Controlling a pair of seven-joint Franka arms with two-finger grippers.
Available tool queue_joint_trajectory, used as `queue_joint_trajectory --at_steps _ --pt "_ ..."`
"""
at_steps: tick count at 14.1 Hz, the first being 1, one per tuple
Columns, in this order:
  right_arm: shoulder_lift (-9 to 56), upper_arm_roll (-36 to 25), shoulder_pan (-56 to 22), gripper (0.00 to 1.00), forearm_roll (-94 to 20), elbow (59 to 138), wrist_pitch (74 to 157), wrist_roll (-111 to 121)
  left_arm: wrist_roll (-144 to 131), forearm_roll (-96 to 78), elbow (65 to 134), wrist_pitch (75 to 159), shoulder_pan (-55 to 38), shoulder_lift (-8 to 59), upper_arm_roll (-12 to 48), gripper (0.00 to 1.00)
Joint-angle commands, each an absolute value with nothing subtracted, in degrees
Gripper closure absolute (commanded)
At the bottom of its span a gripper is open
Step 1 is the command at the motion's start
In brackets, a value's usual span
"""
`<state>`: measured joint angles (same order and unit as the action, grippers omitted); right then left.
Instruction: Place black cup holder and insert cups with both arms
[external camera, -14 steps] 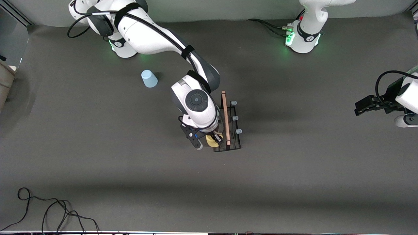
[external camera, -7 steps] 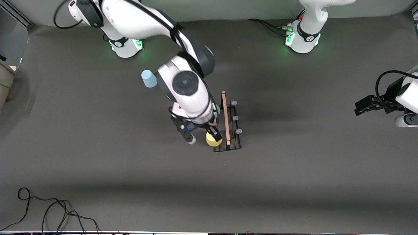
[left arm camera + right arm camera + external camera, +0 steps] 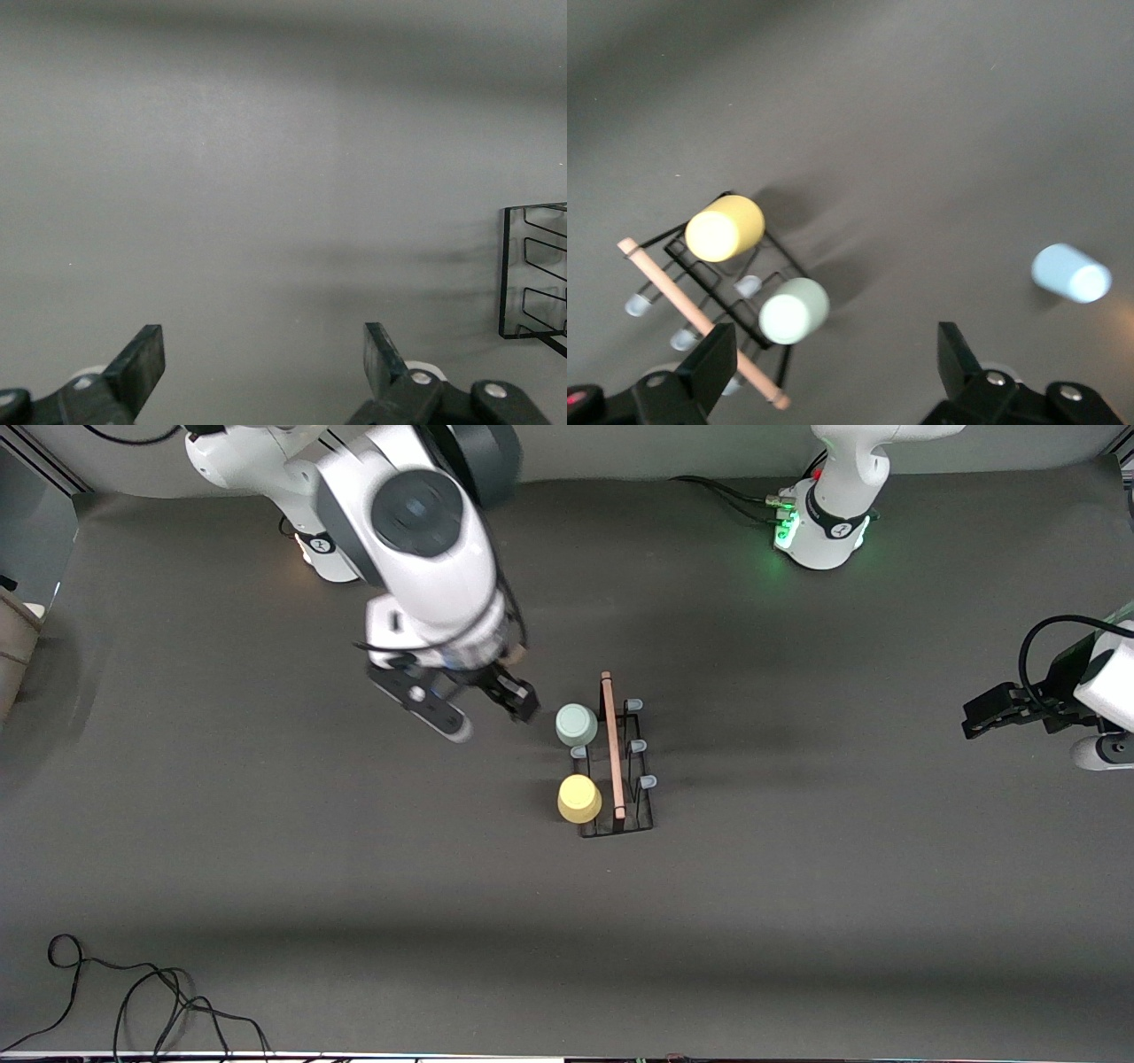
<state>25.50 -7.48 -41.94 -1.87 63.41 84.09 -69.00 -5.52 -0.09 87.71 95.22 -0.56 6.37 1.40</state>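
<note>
The black cup holder (image 3: 633, 815) stood mid-frame, with the yellow cup (image 3: 579, 798) and green cup (image 3: 576, 724) on its pegs. The right gripper (image 3: 492, 722) hung open and empty over the table, higher in the frame. The left gripper (image 3: 974, 720) waited open at the frame's edge. Next, the blue cup (image 3: 1072, 273) probably needed grabbing.

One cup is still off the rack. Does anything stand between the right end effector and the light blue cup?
Nothing visible: only bare table lies between the open right end effector and the light blue cup. The black cup holder stands aside.
</note>
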Motion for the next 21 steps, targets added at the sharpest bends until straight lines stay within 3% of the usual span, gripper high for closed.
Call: queue_joint_trajectory --at_steps 1,7,13,16,21 --pt "13.83 -10.27 -42.10 0.00 0.44 76.34 84.38 -58.58 -5.98 -0.09 86.75 94.04 -0.70 6.33 1.49 0.00" --pt "2.30 -8.27 -25.00 0.00 0.97 86.21 84.38 -29.15 -6.06 -0.09 86.57 94.13 -1.05 6.33 1.49 0.00" --pt "1.14 -4.31 -5.38 0.00 1.32 86.84 84.64 -0.73 -6.06 0.09 86.66 94.13 -0.88 6.33 1.49 0.00" --pt "1.23 -7.81 -5.01 0.00 1.23 86.92 85.25 4.82 -6.06 0.09 86.66 94.13 -0.88 6.33 1.49 0.00" --pt "1.14 -8.44 -5.19 0.00 0.70 86.75 85.17 5.19 -6.06 -0.09 86.66 94.13 -0.97 6.33 1.49 0.00"
